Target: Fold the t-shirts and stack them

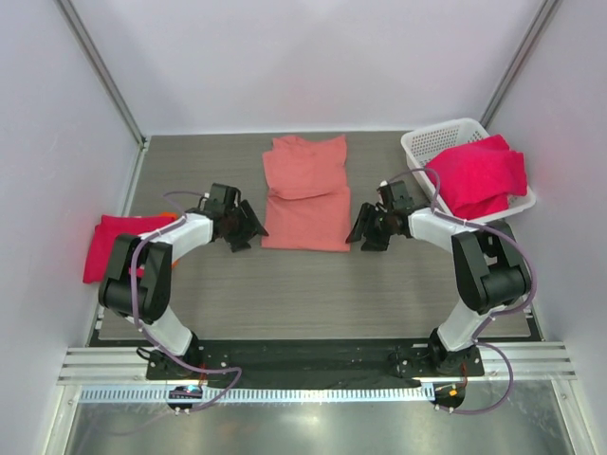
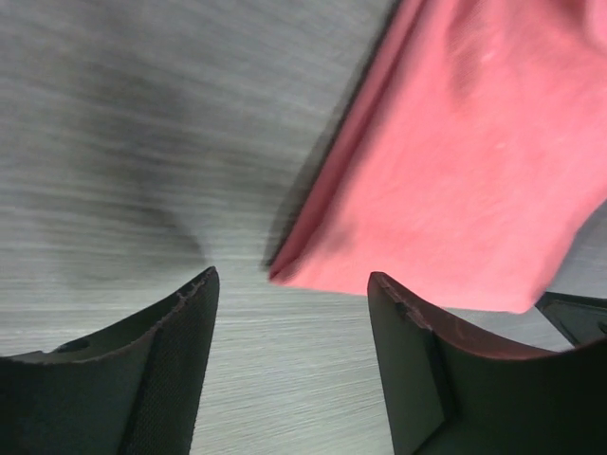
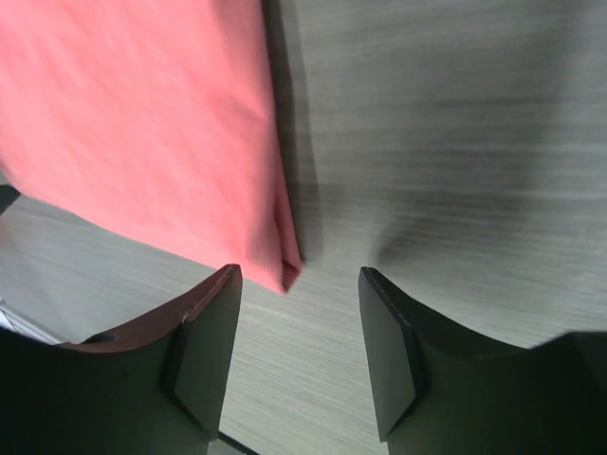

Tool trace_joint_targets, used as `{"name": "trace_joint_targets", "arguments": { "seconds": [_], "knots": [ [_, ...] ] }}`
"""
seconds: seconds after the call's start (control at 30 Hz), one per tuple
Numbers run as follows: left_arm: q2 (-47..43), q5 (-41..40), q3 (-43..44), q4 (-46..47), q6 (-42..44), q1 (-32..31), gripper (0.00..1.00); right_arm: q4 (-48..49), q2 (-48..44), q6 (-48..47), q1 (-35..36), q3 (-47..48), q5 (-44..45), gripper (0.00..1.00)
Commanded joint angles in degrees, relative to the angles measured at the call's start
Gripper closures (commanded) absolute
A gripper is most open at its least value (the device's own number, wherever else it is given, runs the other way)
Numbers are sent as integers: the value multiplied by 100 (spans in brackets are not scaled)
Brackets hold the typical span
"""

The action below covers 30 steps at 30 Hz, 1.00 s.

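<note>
Bench (image 1: pixel 285 294): carries every item. The pink shirt (image 1: pixel 305 194) lies at centre, folded to a narrow panel. One red shirt (image 1: pixel 114 245) lies folded at the left edge, and another red heap (image 1: pixel 479 175) fills the basket (image 1: pixel 432 144) at rear right. My left tool (image 1: pixel 248 229) and right tool (image 1: pixel 365 230) flank the pink shirt's near corners, both with jaws apart and gripping nothing. Recommendation: pinch both corners at equal depth, catch every layer, and lift evenly.

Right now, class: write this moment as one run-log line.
salmon-pink t-shirt: folded flat | left gripper: open, empty | right gripper: open, empty
</note>
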Motion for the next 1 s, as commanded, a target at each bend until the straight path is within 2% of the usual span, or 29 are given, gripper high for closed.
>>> {"name": "trace_joint_targets", "arguments": {
  "seconds": [0.0,0.13,0.23,0.33,0.37,0.47,0.5,0.57,0.83,0.97],
  "knots": [
    [-199,193,-212,318,74,-22,37,458,-165,232,104,-189,-287,43],
    [-208,254,-405,362,65,-14,40,765,-78,416,236,-365,-507,44],
    [-138,307,-484,449,21,-22,42,862,28,505,254,-444,-393,50],
    [-15,404,-493,564,-14,-14,44,976,159,566,254,-427,-322,62],
    [63,465,-485,625,-31,-22,45,985,186,610,254,-410,-331,73],
    [108,536,-546,748,-93,-31,52,994,239,637,254,-383,-305,97],
    [108,527,-572,766,-93,-14,53,994,222,637,254,-383,-287,99],
    [64,510,-625,784,-93,-31,58,994,178,637,254,-383,-235,99],
    [406,623,-581,924,-137,-110,63,994,151,654,254,-348,-261,99],
    [556,510,-476,977,-146,-119,82,977,107,654,254,-348,-252,99]
  ]
}}
